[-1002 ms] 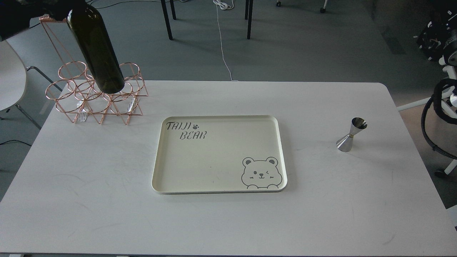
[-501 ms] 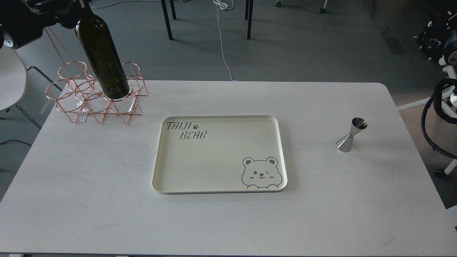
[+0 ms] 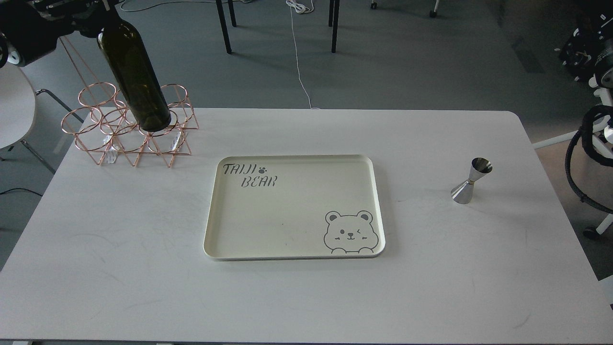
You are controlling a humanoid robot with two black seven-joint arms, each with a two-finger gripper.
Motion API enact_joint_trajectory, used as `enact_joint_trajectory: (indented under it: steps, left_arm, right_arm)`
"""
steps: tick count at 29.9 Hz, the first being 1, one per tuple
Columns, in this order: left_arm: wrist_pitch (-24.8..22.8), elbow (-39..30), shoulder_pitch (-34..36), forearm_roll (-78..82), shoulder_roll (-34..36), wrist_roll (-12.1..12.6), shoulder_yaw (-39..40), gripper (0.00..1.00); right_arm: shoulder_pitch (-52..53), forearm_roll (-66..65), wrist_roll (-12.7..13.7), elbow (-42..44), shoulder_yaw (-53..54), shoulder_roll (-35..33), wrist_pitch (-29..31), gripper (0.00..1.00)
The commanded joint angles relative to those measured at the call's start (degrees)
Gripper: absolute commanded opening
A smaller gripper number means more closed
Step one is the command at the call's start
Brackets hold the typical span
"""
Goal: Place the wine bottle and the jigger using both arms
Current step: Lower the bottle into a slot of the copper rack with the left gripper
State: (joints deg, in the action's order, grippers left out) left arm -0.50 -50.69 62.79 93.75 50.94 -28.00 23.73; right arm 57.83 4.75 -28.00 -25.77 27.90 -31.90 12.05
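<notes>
The wine bottle [image 3: 134,76] is tilted at the far left, neck up and to the left. Its base sits in or just above a ring of the copper wire rack [image 3: 96,139]. My left gripper [image 3: 93,12] is a dark mass at the top left edge, closed around the bottle's neck, which it hides. The jigger [image 3: 471,181] stands upright on the table at the right, untouched. Cabled parts of my right arm [image 3: 582,143] show at the right edge; its gripper is just in view at the top right corner.
A cream tray [image 3: 292,159] with a bear print lies at the middle of the white table [image 3: 143,287]. A white chair [image 3: 14,105] stands left of the table. Chair legs and cables are on the floor behind.
The bottle has come down and a little right, its base now at the rack's ring. My left arm has come further into view. The jigger and tray have not moved.
</notes>
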Motion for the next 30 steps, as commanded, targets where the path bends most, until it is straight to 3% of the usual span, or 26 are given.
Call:
enact_joint_trajectory:
  steps: [1, 30]
  left_arm:
    - [-0.11, -0.11, 0.05, -0.24, -0.14, 0.0, -0.09, 0.09]
    - [0.24, -0.46, -2.67, -1.91, -2.25, 0.0, -3.43, 0.13]
  right_arm:
    - [-0.09, 0.0, 0.0, 0.01, -0.04, -0.01, -0.01, 0.96]
    - [-0.7, -0.18, 0.0, 0.01, -0.13, -0.09, 0.08, 0.97]
